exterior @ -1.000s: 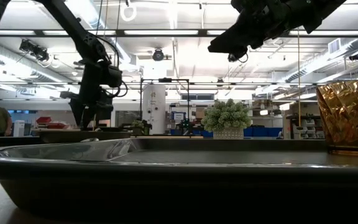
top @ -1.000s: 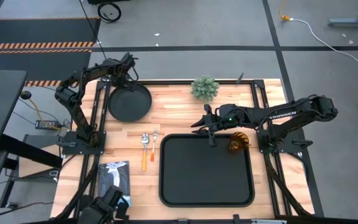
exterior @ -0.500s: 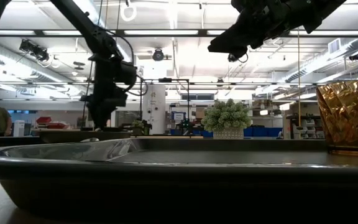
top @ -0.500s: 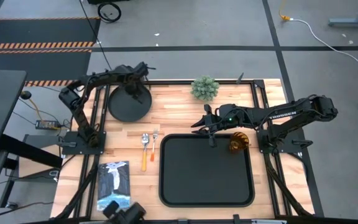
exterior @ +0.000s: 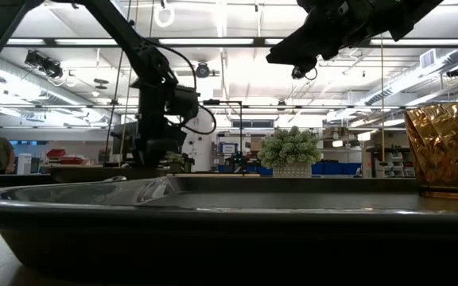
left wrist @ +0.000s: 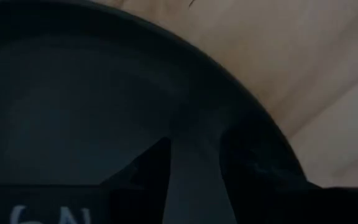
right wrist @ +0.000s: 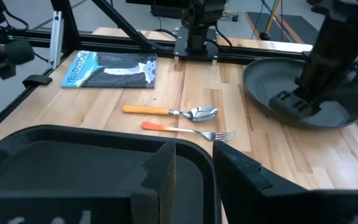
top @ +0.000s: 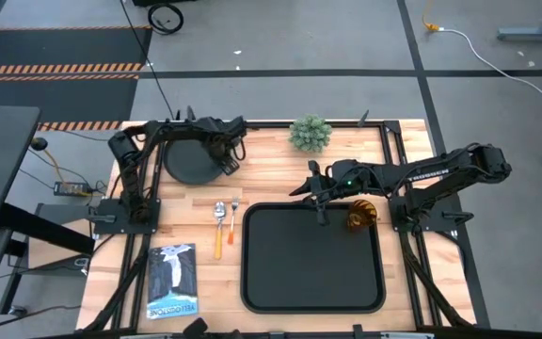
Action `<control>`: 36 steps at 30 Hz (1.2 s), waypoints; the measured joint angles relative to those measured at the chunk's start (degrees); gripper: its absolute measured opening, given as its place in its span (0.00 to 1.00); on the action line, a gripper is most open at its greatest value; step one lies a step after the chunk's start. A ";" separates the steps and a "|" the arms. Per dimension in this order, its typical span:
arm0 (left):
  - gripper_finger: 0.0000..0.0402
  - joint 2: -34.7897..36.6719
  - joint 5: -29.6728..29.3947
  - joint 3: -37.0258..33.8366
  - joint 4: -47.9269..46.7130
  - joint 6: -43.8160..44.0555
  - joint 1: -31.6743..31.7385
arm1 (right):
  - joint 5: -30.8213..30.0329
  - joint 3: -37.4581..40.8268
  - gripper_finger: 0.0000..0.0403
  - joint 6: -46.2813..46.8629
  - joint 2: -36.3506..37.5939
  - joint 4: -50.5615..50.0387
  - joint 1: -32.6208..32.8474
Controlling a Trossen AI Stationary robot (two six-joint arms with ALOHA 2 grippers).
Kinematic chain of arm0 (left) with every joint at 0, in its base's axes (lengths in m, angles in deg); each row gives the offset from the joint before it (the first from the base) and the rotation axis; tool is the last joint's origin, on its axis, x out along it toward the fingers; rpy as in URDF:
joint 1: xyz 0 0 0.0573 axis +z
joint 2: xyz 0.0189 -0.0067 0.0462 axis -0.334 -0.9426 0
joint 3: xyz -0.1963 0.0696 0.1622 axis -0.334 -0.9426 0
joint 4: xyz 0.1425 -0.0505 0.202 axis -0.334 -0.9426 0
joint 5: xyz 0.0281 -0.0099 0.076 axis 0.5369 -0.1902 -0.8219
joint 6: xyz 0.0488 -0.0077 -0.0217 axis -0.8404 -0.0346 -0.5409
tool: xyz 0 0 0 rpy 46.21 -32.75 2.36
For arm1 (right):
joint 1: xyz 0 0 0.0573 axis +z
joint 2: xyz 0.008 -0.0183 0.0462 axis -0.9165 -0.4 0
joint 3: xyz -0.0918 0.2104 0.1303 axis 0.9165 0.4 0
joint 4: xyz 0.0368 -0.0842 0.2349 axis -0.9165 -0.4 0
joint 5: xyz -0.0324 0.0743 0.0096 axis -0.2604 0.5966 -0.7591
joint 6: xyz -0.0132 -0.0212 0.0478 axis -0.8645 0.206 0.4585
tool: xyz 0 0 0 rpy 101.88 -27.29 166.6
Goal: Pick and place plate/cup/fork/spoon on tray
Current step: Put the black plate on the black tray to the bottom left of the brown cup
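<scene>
The round black plate (top: 192,160) lies on the table at the far left. My left gripper (top: 231,158) is low at the plate's right rim (left wrist: 229,93) and open, with one finger over the plate's inside and the other at the rim. My right gripper (top: 299,193) is open and empty above the far edge of the black tray (top: 252,282). The amber cup (top: 360,215) stands in the tray's far right corner. The fork (top: 235,212) and the spoon (top: 219,221) lie side by side on the table, left of the tray. My left gripper comes at the plate's right rim (left wrist: 197,130) from above, slanting down, with a finger (left wrist: 145,177) on the plate's inner side and the other at the rim. I cannot tell whether the fingers touch the plate. The plate lies flat on the table.
A small potted plant (top: 310,134) stands at the table's far edge, between the arms. A book (top: 172,281) lies at the near left corner. Black frame rails run along the table's sides. Bare wood shows between the plate and the tray.
My left gripper has gone from behind the plate's far edge toward the table's right and near edges, across the plate, and down to its right rim. The plate, cup, fork and spoon have stayed where they were.
</scene>
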 joint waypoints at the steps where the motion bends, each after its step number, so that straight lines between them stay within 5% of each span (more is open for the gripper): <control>1: 0.36 -0.25 -0.21 -0.02 0.44 0.31 -0.53 | -0.01 0.00 0.28 0.07 0.00 -0.02 0.15; 17: 0.35 -0.84 1.35 0.00 9.89 1.82 -4.26 | -0.45 0.00 0.28 -0.01 0.00 -0.02 0.26; 26: 0.35 -0.44 1.58 3.60 4.05 -0.75 -3.70 | -0.48 0.00 0.28 -0.01 0.00 -0.04 0.26; 36: 0.35 5.88 7.46 1.21 -2.18 -6.69 6.07 | -0.61 0.00 0.28 -0.94 0.00 -0.48 -0.05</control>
